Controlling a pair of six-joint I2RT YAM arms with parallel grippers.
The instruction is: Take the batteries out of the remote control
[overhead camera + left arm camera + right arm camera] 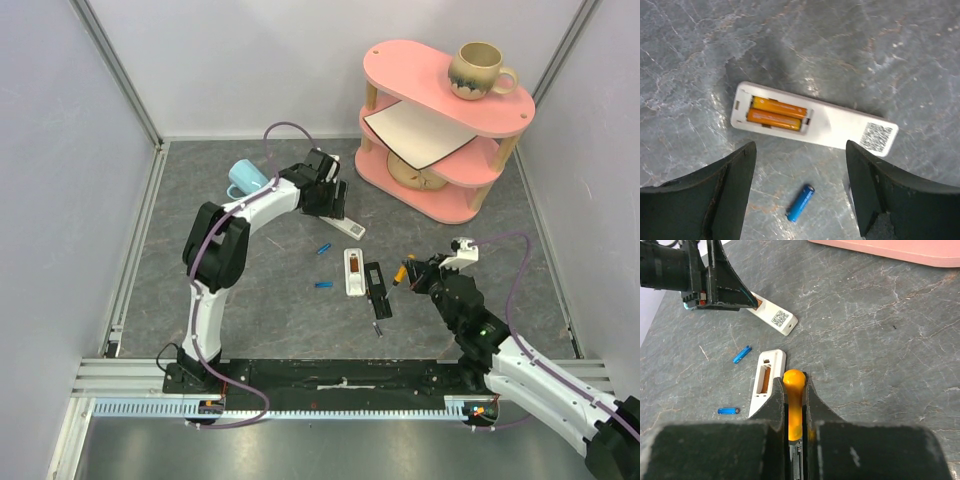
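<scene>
The batteries (776, 114), two orange ones, lie snug in the remote (840, 127) just under the wide-open, empty left pincer (800, 146), and look light, hard and slippery, so pinch one across its middle, while the right pincer (793, 385) squeezes a screwdriver (794, 407).

Bright, even, diffuse light from overhead in all views, no hard shadows. Top view sharp throughout; pale walls slightly washed out, soft shadow under the pink shelf (440, 190), faint blurred-edge arm shadows, dull sheen on the metal rail (120, 375) at the near edge. Left wrist view: counter (890, 50) crisp, patchy sheen on its marbled surface, a soft dark shadow just above the remote (840, 125); left pincer (800, 144) fingers near-black, slightly soft. Right wrist view: the right pincer (794, 382) body fills the bottom — blurred and underexposed; the screwdriver (794, 410) handle is saturated and soft; counter beyond in focus.
</scene>
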